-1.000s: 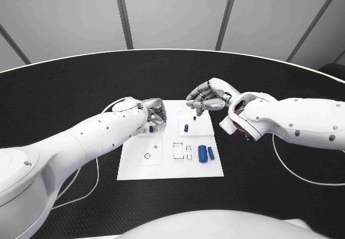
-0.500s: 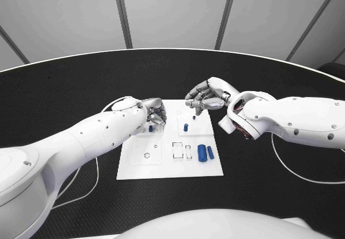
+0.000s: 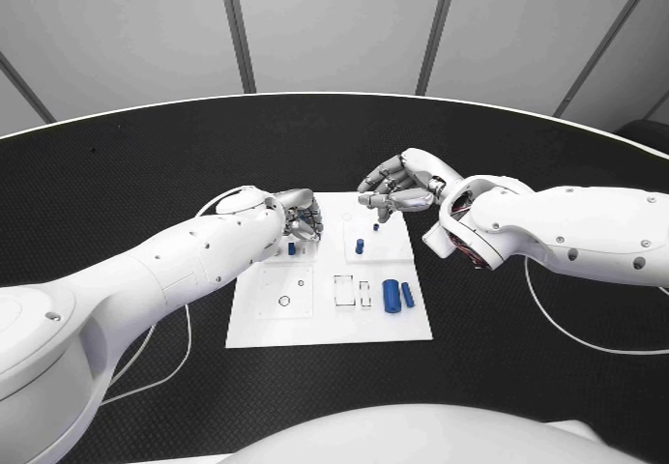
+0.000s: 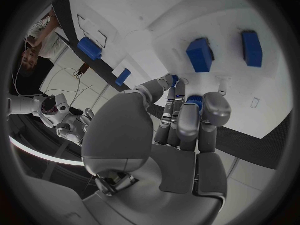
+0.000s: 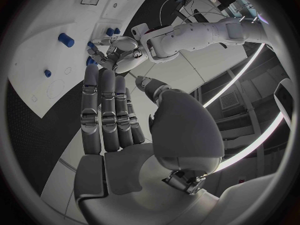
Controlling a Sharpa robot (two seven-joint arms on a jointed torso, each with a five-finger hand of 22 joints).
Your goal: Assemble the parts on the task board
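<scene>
Left hand (image 3: 293,220) sits low over the far-left part of the task board (image 3: 314,331), fingers curled in tight around a small blue part (image 4: 195,100); the left wrist view shows blue between the fingertips, so it reads as pinched on that piece. Whether the piece is already seated in its socket, I cannot tell.

Right hand (image 3: 400,188) hovers above the board's far edge, fingers apart and loosely bent, holding nothing; the right wrist view shows them stretched out straight.

On the board: a blue peg (image 3: 360,246) upright near the middle, a smaller blue peg (image 3: 376,230) just beyond it, and two blue blocks (image 3: 397,295) lying side by side toward the near right, next to the empty rectangular slots (image 3: 344,291).

Risks, as judgement:
- The left-hand pinch looks shallow; a tilt on insertion could jam the part or flick it off the board.
- The right hand hangs high over the two standing pegs; a careless descent could knock them.
- The hands are near each other; a crossing reach could collide.
</scene>
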